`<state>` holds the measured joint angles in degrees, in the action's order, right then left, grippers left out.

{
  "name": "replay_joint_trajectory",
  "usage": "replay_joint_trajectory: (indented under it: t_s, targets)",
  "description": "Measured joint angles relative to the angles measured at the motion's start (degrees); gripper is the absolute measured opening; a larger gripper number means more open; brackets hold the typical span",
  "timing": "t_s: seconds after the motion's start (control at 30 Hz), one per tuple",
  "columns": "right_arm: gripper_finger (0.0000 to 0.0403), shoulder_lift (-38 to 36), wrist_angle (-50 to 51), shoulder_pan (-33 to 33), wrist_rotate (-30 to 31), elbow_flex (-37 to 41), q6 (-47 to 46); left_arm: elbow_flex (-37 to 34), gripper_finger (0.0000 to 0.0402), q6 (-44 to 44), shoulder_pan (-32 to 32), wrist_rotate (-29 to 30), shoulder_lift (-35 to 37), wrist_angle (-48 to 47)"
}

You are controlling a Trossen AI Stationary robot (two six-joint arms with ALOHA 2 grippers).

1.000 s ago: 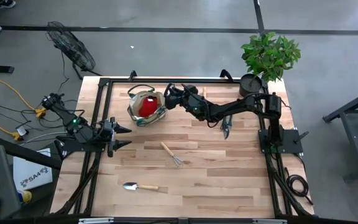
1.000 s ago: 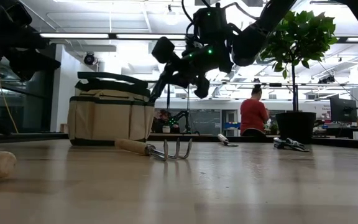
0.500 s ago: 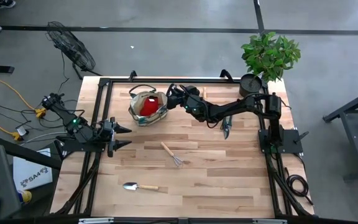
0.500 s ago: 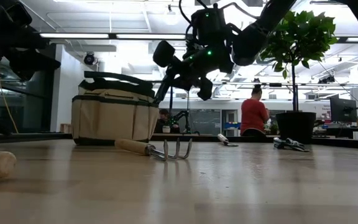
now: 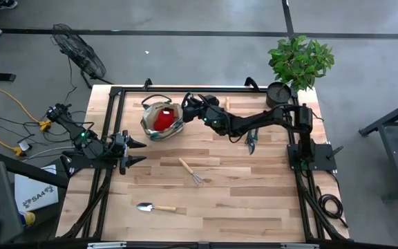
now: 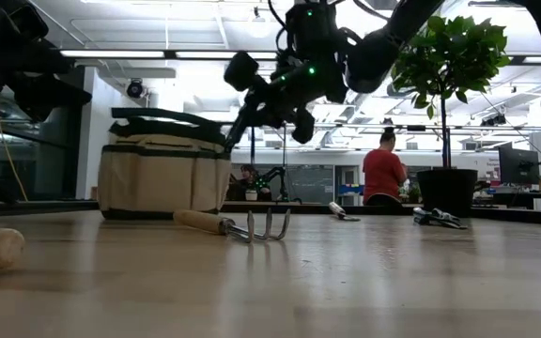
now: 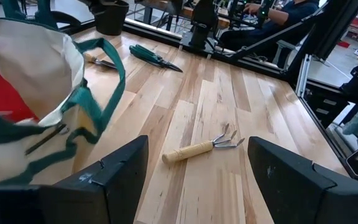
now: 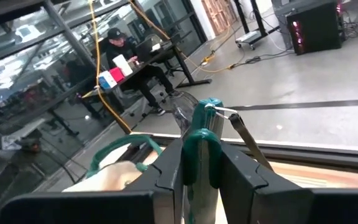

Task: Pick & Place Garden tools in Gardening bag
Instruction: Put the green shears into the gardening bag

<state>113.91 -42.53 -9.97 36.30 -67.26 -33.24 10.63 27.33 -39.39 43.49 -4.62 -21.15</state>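
Right gripper (image 5: 185, 105) is raised over the far part of the bench (image 5: 240, 194), right at the rim of the gardening bag (image 5: 159, 119). Its fingers (image 8: 166, 165) are narrow and clamped on the bag's green-trimmed rim, with the trim standing up between the fingers in the right wrist view. In the low view the same gripper (image 6: 242, 117) hangs at the bag's near upper edge, beside the dark green loop handles.

Bag sits upright toward the far left of the bench; a red item shows inside it (likely the spray bottle, top not clear from above).

Left gripper (image 5: 135, 152) waits raised at the left edge of the bench, fingers (image 7: 114, 177) spread wide, holding nothing.

Still on the bench:
- hand rake (image 5: 191, 171), near the middle, lying flat
- trowel (image 5: 155, 207), near the front, left of centre
- pruning shears (image 5: 251, 142), under the right arm

Potted plant (image 5: 297, 63) stands at the far right corner. A person in a red top (image 6: 381, 174) stands in the room beyond.
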Motion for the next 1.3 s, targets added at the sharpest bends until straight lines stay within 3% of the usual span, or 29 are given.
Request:
replay_joint_trajectory:
  t_s: [0.47, 0.87, 1.07, 1.3]
  targets:
    - [0.0062, 0.0, 4.92, 0.27, 1.87, -1.08, 0.32, 0.0, 0.0269, 0.0, 0.01, 0.01, 0.0, -0.02]
    - [0.0062, 0.0, 6.09, 0.97, 6.24, -1.08, 11.31, 0.0, 0.0269, 0.0, 0.01, 0.01, -0.01, 0.0]
    - [0.0062, -0.11, 6.63, 2.87, 11.5, -1.08, 19.2, 0.0, 0.0269, 0.0, 0.01, 0.0, -0.02, 0.0]
    - [0.0061, -0.22, 9.43, 3.6, 12.85, -1.08, 17.23, 0.0, 0.0269, 0.0, 0.0, 0.0, -0.01, -0.01]
